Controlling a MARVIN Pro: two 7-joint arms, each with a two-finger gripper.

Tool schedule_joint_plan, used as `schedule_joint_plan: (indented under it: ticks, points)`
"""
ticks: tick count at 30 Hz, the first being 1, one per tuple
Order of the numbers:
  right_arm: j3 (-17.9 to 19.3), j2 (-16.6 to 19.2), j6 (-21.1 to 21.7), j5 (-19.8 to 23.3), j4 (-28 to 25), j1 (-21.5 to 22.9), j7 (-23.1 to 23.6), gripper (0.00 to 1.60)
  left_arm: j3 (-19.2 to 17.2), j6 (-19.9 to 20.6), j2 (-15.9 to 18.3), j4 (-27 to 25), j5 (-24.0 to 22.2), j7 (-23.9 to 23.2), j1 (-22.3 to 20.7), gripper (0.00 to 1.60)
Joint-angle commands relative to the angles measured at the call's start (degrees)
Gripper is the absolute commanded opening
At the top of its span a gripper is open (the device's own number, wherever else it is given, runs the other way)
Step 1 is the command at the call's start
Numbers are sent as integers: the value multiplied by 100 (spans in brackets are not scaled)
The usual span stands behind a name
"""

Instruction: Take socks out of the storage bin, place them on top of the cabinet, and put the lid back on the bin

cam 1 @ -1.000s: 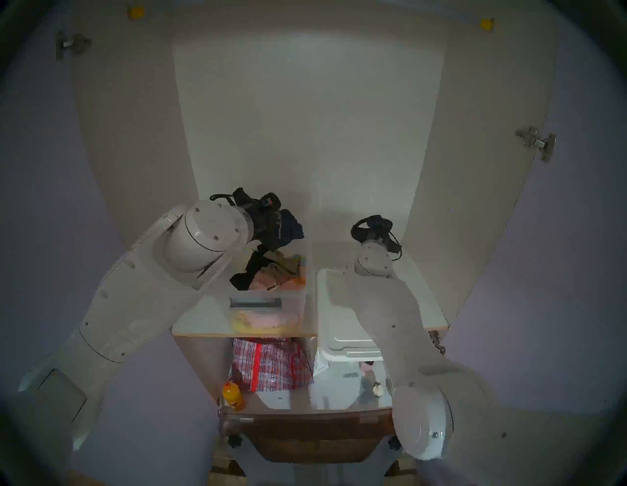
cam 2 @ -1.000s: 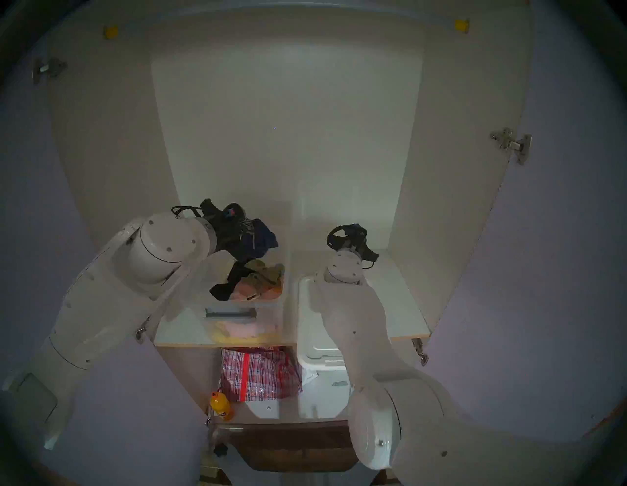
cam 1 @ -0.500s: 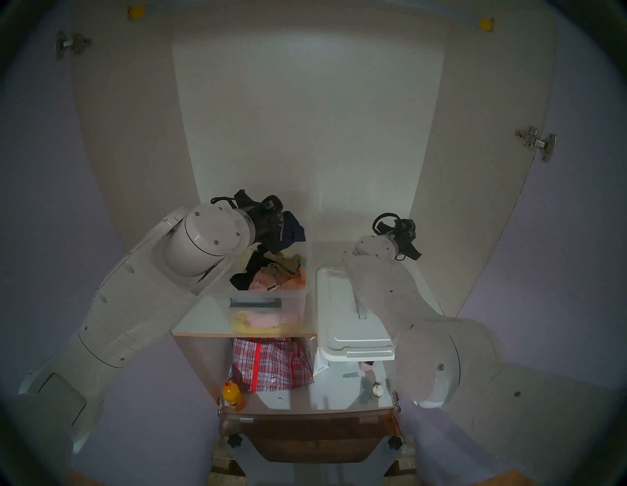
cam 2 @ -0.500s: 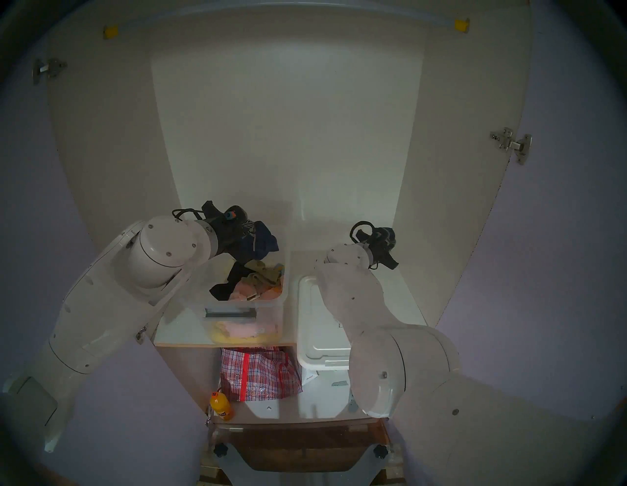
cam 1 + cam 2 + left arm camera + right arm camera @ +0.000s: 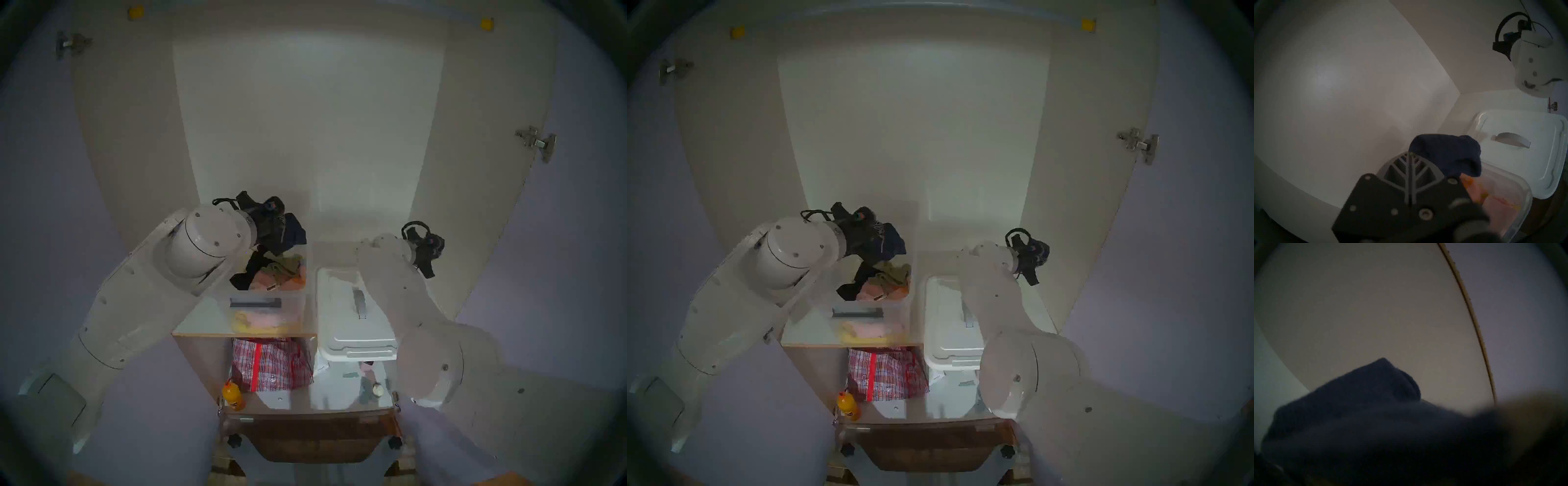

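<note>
Head views: the storage bin (image 5: 268, 298) stands at centre frame on the cabinet (image 5: 305, 135) shelf surface (image 5: 200, 319), uncovered. Its grey front handle faces the bottom of the frame. Inside it lie a black garment (image 5: 249, 271), an olive-tan cloth (image 5: 283, 268) and pink and orange fabrics.

The left hand (image 5: 286, 230) sits above the far end of the bin, left of centre. It grips a navy sock (image 5: 295, 232), which hangs clear of the bin contents. In the left wrist view the same sock (image 5: 1449, 156) bunches beyond the grey ribbed finger at lower centre.

The lid (image 5: 353, 315) lies just right of the bin, on the shelf, grey arched handle up. Its near end overhangs the shelf edge toward the bottom of the frame.

The right hand (image 5: 428, 258) is at right of centre, above the shelf beside the right cabinet wall. The dark strip below it is part of the gripper body. The right wrist view shows dark navy fabric (image 5: 1373, 412) filling the lower frame close to the lens; the fingers are hidden, so the grip state cannot be told.

Lower compartment, bottom centre: a red plaid bag (image 5: 271, 365) and an orange bottle (image 5: 233, 395) with a dark label. No writing is legible in any view.
</note>
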Motion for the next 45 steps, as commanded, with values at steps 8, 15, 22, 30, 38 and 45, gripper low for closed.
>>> schedule_joint_plan:
  ticks: [8,15,22,30,38,45]
  points:
    - [408,256,1369,904,35,481,509,60,21,22,-29,-2,-29,-107,-194,0]
    - [795,449,2622,1612,120,750,338,33,60,67,-24,30,-39,-148,-202,0]
    - [439,835,3741,2031,942,871,758,5,87,145,-37,45,-48,-159,-185,0]
    - [142,1072,3939,1927,2126,1104,1687,2,124,187,-49,21,-50,-143,-171,0]
    - [303,1143,3894,2075,2291,1187,1801,8,130,210,-35,29,-47,-150,-173,0]
    - [530,1259,3833,1988,2335,1179,2020,71,131,208,-30,61,-60,-163,-178,0]
